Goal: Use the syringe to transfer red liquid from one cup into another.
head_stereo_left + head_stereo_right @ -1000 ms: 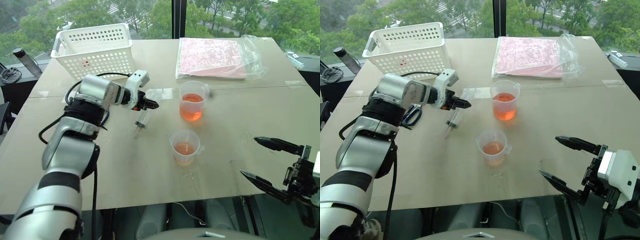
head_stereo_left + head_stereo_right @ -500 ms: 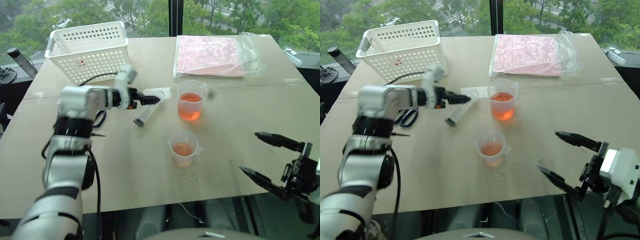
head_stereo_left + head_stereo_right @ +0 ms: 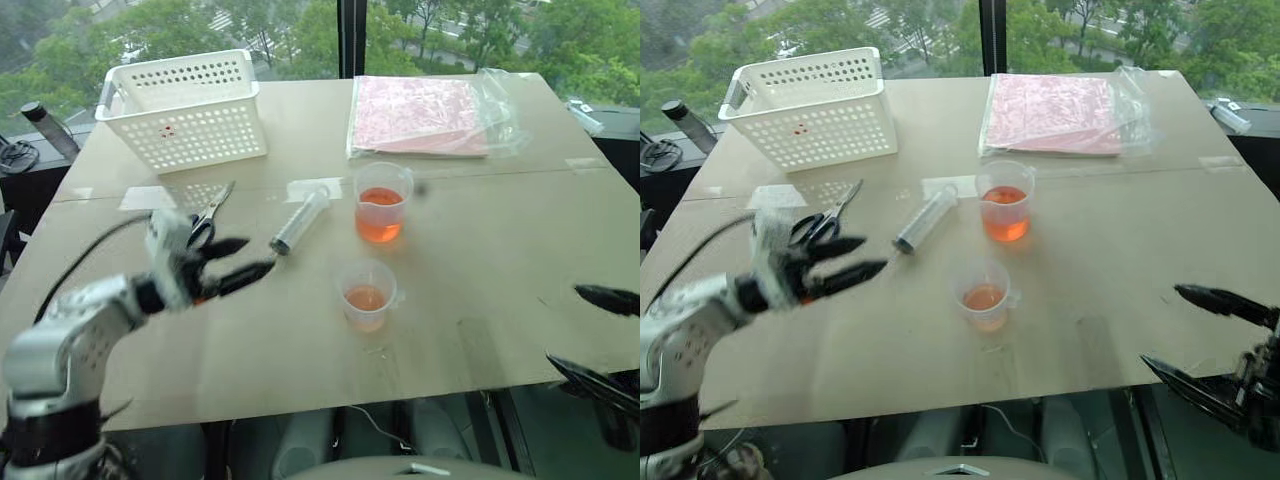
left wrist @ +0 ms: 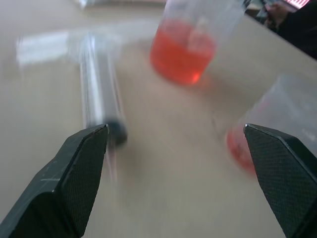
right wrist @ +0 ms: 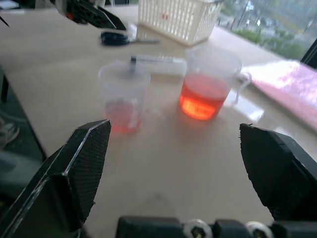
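L gripper (image 3: 240, 258) pulled back off syringe (image 3: 299, 222), fingers wide; R gripper (image 3: 1200, 335) wide.

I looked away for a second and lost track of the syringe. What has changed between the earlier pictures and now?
The left gripper let go of the syringe, which now lies flat on the table, and pulled back toward the robot with its jaws open. The right gripper drew outward, still open. The taller beaker, the shorter cup, the basket and the scissors stayed put.
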`<state>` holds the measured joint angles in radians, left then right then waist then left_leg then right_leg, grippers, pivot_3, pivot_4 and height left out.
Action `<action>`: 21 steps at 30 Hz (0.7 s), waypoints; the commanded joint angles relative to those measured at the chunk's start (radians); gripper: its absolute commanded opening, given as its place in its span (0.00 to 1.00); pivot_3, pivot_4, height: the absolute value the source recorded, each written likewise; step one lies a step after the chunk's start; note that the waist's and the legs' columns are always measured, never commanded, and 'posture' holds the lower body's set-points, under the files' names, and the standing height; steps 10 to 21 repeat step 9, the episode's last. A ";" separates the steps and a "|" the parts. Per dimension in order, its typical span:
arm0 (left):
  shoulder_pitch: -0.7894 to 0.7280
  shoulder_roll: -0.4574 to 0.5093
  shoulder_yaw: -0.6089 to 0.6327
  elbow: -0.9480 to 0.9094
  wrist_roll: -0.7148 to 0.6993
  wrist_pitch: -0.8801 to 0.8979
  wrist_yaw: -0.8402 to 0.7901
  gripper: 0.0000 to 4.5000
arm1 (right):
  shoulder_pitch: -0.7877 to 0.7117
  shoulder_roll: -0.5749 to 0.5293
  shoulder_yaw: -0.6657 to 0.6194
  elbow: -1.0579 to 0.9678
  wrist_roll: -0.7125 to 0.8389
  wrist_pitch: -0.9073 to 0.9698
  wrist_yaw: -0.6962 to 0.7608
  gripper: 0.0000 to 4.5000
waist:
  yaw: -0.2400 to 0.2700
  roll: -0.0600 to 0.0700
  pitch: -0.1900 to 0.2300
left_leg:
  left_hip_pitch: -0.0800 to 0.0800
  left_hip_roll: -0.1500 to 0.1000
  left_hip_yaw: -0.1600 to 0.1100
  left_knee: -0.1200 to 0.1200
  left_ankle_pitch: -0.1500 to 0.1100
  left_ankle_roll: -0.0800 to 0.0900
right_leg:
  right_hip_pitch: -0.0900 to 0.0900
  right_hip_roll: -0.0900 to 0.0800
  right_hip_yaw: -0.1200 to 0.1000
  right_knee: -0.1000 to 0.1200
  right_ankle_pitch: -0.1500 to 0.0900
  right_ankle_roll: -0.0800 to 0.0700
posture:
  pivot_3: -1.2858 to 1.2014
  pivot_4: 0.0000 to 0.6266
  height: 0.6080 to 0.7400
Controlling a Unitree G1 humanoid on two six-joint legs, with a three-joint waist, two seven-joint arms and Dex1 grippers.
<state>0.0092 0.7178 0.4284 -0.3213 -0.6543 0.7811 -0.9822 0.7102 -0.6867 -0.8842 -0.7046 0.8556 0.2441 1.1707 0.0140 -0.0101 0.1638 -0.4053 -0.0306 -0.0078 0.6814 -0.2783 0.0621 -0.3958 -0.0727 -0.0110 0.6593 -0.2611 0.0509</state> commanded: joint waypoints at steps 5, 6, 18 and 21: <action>0.203 0.028 0.066 0.045 0.097 -0.288 -0.100 0.99 | 0.032 0.026 -0.055 0.138 -0.086 -0.104 0.083 1.00 | 0.008 0.001 -0.001 | 0.005 0.000 0.000 -0.002 -0.005 0.001 | 0.005 -0.002 0.000 -0.002 -0.002 -0.004 | 0.52 0.24 1.00; 0.224 0.026 0.062 0.051 0.104 -0.311 -0.109 0.99 | 0.028 0.024 -0.048 0.145 -0.095 -0.109 0.081 1.00 | 0.008 0.003 -0.002 | 0.006 0.000 0.000 -0.002 -0.005 0.001 | 0.006 -0.002 0.000 -0.002 -0.002 -0.004 | 0.52 0.24 1.00; 0.243 0.007 0.058 0.039 0.082 -0.312 -0.088 0.99 | 0.010 0.013 -0.026 0.161 -0.118 -0.114 0.070 1.00 | 0.004 0.005 -0.003 | 0.006 0.000 0.001 -0.002 -0.005 0.001 | 0.005 -0.002 0.000 -0.002 -0.002 -0.004 | 0.52 0.24 1.00; 0.243 0.007 0.058 0.039 0.082 -0.312 -0.088 0.99 | 0.010 0.013 -0.026 0.161 -0.118 -0.114 0.070 1.00 | 0.004 0.005 -0.003 | 0.006 0.000 0.001 -0.002 -0.005 0.001 | 0.005 -0.002 0.000 -0.002 -0.002 -0.004 | 0.52 0.24 1.00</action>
